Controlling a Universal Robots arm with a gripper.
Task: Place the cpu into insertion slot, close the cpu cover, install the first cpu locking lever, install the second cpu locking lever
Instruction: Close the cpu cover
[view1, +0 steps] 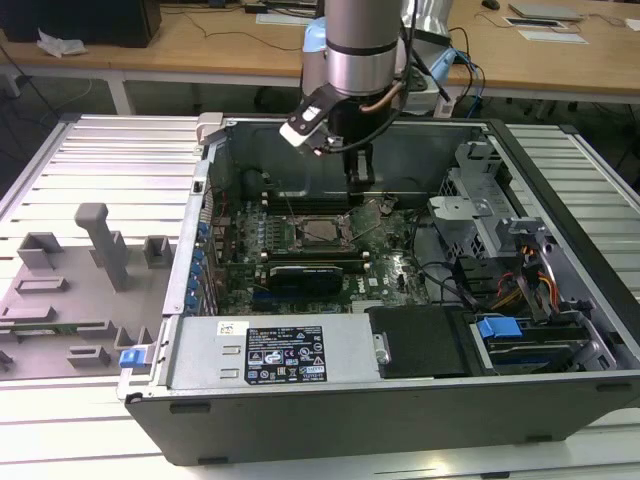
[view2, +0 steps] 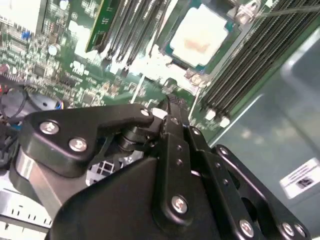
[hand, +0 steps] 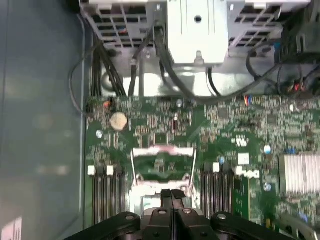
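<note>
On the slatted worktop (view1: 100, 150), I am aiming the closed, empty end effector (hand: 171, 193) squarely at the raised cpu cover (hand: 162, 149) so it folds flat over the cpu (view2: 200, 37).

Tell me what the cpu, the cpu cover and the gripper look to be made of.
cpu: top looks like metal, pale silvery-beige, with a dull sheen; its green rim suggests circuit board.
cpu cover: probably thin sheet metal, bright silvery bars that glint.
gripper: matt black links with silvery screw heads; coated metal or hard plastic, cannot tell which.
</note>
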